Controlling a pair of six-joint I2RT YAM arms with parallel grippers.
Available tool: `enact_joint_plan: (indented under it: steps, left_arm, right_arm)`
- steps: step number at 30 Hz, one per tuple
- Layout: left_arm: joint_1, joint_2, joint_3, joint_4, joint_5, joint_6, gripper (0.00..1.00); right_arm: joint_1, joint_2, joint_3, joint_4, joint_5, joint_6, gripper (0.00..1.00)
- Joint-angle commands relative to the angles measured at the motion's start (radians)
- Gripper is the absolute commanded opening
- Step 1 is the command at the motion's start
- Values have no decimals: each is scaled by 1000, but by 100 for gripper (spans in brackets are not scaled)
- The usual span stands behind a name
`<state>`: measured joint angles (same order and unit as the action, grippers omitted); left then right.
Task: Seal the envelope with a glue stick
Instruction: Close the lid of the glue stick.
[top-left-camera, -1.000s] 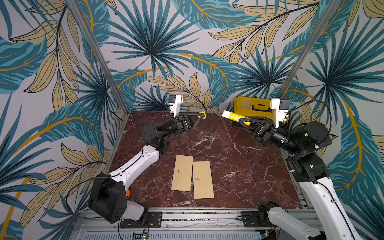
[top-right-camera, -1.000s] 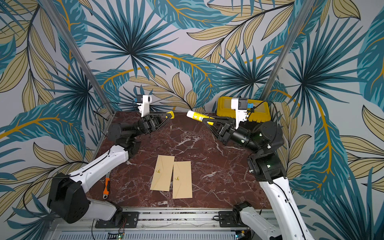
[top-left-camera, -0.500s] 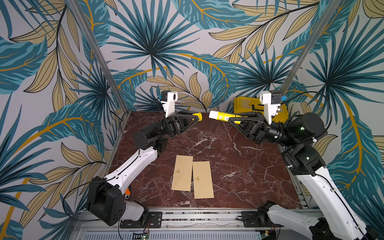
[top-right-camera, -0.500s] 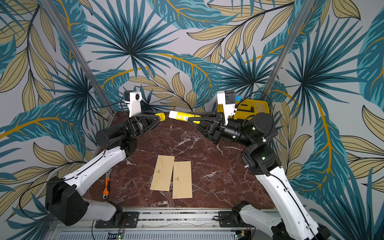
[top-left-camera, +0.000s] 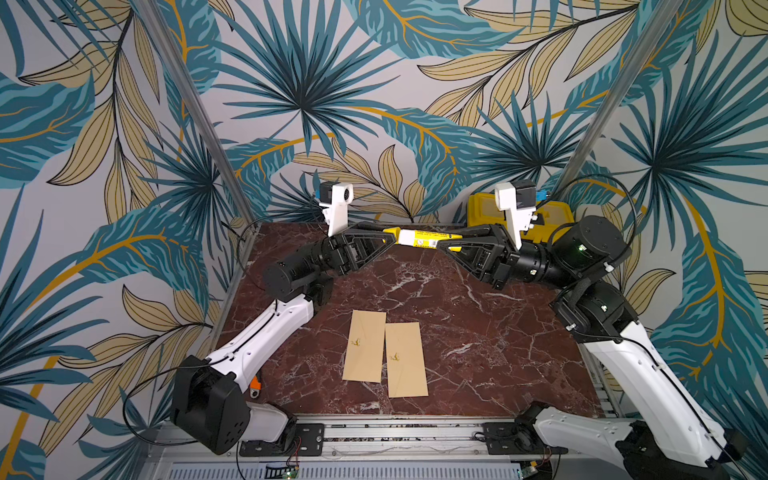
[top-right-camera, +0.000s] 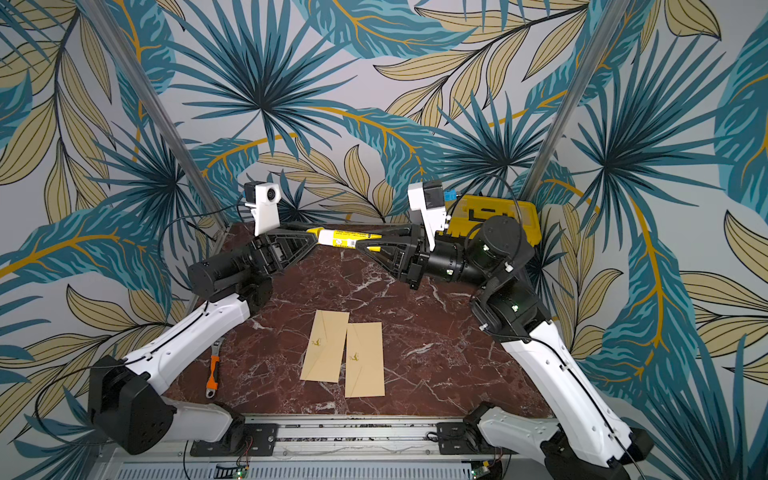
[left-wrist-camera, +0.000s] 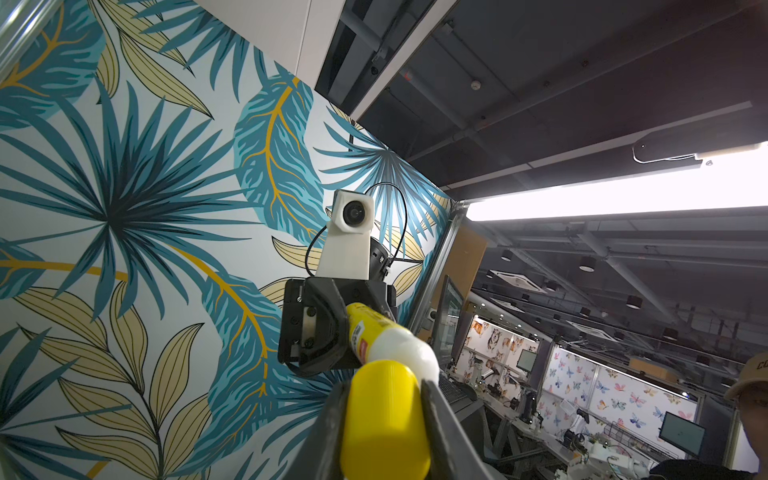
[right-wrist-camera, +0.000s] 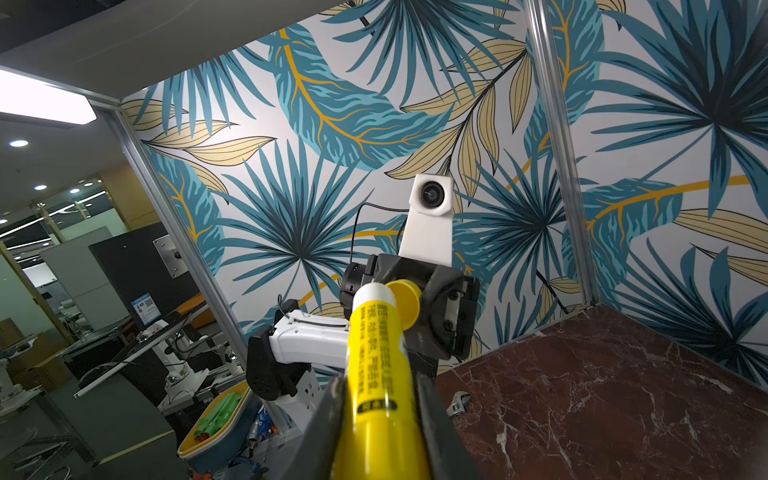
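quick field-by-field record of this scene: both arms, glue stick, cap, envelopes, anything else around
left gripper: raised over the back of the table, jaws shut on the yellow cap
right gripper: raised facing it, jaws shut on the glue stick
cap state: off, close beside the stick's white tip
envelopes: two, tan, flat on the table, side by side
other: orange-handled wrench near the left arm; yellow toolbox at the back

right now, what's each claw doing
left claw: closed on the yellow cap
right claw: closed on the glue stick, its white tip bare
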<state>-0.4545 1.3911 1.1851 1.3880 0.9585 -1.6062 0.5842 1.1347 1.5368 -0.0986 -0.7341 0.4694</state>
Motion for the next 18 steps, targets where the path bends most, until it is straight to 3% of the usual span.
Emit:
enact_joint_plan:
  steps: [1, 18]
  left_arm:
    - [3, -32, 21, 27, 4, -5, 31]
    - [-2, -37, 24, 28, 1, -2, 31]
  right_arm:
    - [11, -5, 24, -12, 40, -30, 0]
    - [35, 8, 44, -102, 88, -87, 0]
